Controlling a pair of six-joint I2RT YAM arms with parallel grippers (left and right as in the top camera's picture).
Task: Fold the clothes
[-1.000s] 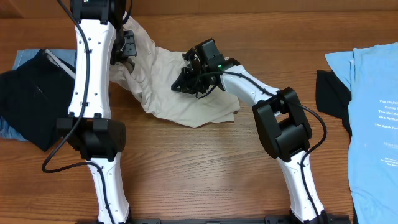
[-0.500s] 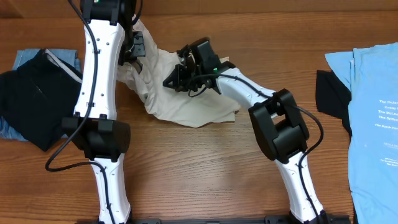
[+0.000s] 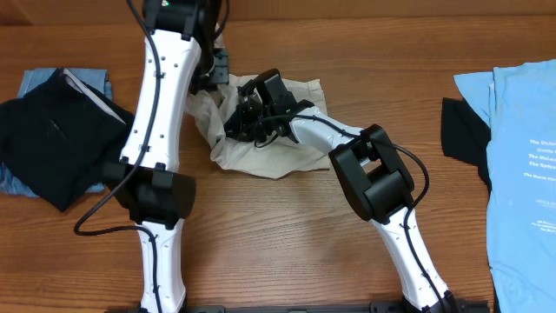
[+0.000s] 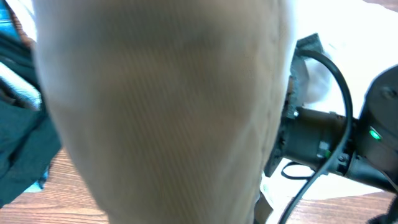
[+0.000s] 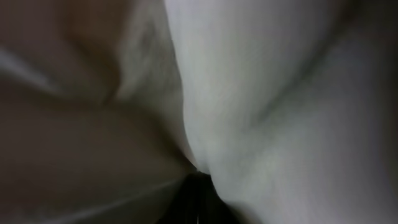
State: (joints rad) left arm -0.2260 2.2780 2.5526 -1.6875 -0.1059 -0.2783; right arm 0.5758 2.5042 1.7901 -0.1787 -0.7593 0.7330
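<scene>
The pale beige trousers [image 3: 287, 152] lie bunched in a heap at the back middle of the table. My left gripper [image 3: 217, 69] is at the heap's upper left, shut on a raised part of the cloth. The cloth drapes right over the left wrist camera as a beige sheet [image 4: 161, 112], hiding the fingers. My right gripper [image 3: 234, 117] presses into the heap's left side and is shut on a fold. In the right wrist view, pale fabric [image 5: 261, 81] fills the frame and pinches down to the dark jaws at the bottom.
A black garment [image 3: 48, 143] lies on blue denim [image 3: 35, 80] at the far left. A light blue T-shirt [image 3: 521, 174] with white lettering lies at the right edge, over another black garment [image 3: 456, 130]. Bare wooden table [image 3: 278, 235] fills the front.
My left gripper has moved right with the cloth and my right gripper has moved left. The two now stand close together, and the trousers are bunched into a narrower heap.
</scene>
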